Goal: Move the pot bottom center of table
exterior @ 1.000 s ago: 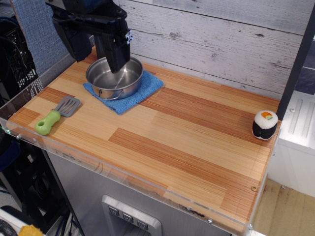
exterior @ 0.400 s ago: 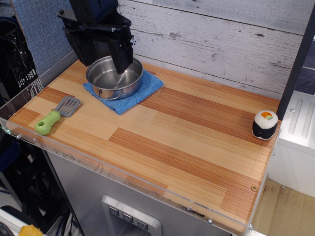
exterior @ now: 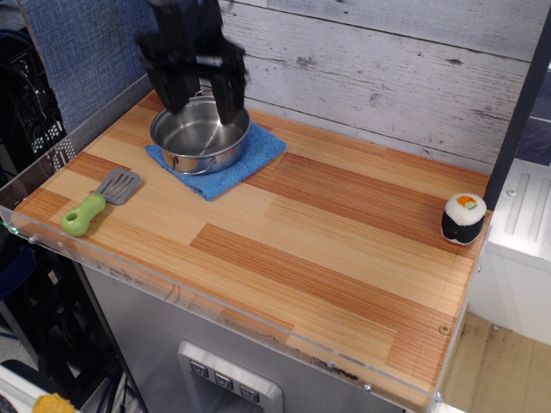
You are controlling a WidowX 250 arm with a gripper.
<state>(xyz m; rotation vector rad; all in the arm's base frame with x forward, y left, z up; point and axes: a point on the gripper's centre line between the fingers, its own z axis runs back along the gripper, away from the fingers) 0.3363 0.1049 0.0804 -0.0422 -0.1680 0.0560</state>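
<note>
One pot, not yet moved; gripper over it with jaws spread.

Far left, a spatula (exterior: 96,203) with a green handle lies on the table (exterior: 344,258) near the left edge, untouched. Just right of it and further back, the pot (exterior: 201,136) sits on a blue cloth (exterior: 219,163) in the back-left corner, close to the plank wall. Gripper (exterior: 196,96) hangs directly above the pot, two dark fingers (exterior: 228,95) set wide, one toward each side of the rim; blur hides whether they touch metal, but nothing is held. Middle of the table, and the near-centre spot where the pot should go, lie bare. Far right, a sushi toy (exterior: 464,218) stands at the edge. Judgement: task barely begun — grasp, lift, carry forward and set down all remain.
</note>
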